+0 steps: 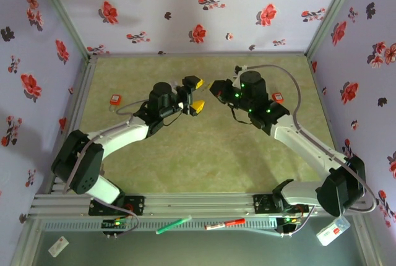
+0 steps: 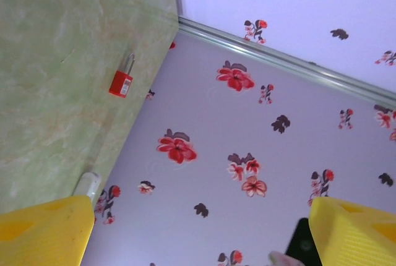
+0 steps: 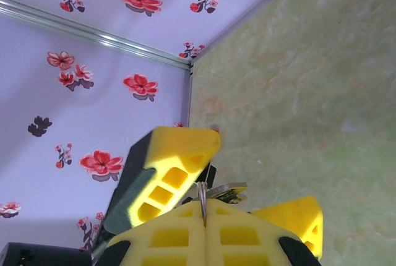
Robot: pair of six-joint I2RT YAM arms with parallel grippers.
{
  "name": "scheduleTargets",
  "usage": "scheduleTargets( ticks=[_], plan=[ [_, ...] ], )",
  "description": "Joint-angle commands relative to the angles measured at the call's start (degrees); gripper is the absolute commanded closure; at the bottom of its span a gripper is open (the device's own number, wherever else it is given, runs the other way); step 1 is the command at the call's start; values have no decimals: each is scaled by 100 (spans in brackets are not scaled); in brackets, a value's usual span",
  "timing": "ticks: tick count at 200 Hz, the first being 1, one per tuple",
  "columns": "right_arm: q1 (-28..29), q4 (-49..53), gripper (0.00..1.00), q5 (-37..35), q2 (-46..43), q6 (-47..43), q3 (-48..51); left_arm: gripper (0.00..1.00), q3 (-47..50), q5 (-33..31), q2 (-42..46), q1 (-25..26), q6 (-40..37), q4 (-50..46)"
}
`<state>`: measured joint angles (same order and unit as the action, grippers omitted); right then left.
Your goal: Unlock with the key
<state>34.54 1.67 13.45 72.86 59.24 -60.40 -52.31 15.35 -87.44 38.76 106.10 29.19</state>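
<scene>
My right gripper (image 3: 204,209) is shut on a metal key ring, and the silver key (image 3: 230,189) sticks out just past its yellow pads. In the top view this gripper (image 1: 214,86) hangs above the table's middle, tip to tip with my left gripper (image 1: 197,94). The left gripper (image 2: 201,211) is open. Its yellow fingers (image 3: 179,154) stand on either side of the key without touching it. One red padlock (image 1: 278,98) lies on the table behind the right arm, another (image 1: 116,99) at the far left. The left wrist view has a red padlock (image 2: 121,83) lying near the wall.
Floral walls (image 1: 185,6) enclose the green table (image 1: 204,148) on three sides. A green pen (image 1: 173,224) and a red marker (image 1: 224,223) lie below the aluminium rail (image 1: 198,203) at the front edge.
</scene>
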Motion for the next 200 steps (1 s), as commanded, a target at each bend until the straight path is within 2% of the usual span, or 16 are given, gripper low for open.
scheduleTargets(
  ticks=[1, 21, 52, 73, 114, 154, 170, 185, 200],
  plan=[
    [91, -366, 100, -180, -139, 106, 183, 10, 11, -247, -120, 48, 342, 368],
    [131, -497, 100, -194, -142, 107, 267, 15, -88, -274, -176, 44, 402, 427],
    [183, -626, 100, -141, -79, 92, 360, 30, -208, -264, -202, 46, 354, 359],
    [193, -771, 100, -133, -59, 105, 470, 37, -296, -261, -113, 47, 192, 28],
    [216, -1004, 100, -107, -46, 87, 651, 52, -341, -226, -116, 50, 200, 52],
    [228, -1075, 100, -93, -127, -13, 774, 74, -272, -219, -91, 31, 174, 51],
    [228, -1107, 100, -39, -149, -51, 819, 85, -244, -217, -101, 17, 158, 60],
    [228, -1078, 100, 5, -132, -117, 820, 100, -235, -230, -101, 7, 117, 53],
    [228, -1067, 100, 25, -161, -166, 841, 100, -253, -226, -77, -13, 15, -81]
  ],
)
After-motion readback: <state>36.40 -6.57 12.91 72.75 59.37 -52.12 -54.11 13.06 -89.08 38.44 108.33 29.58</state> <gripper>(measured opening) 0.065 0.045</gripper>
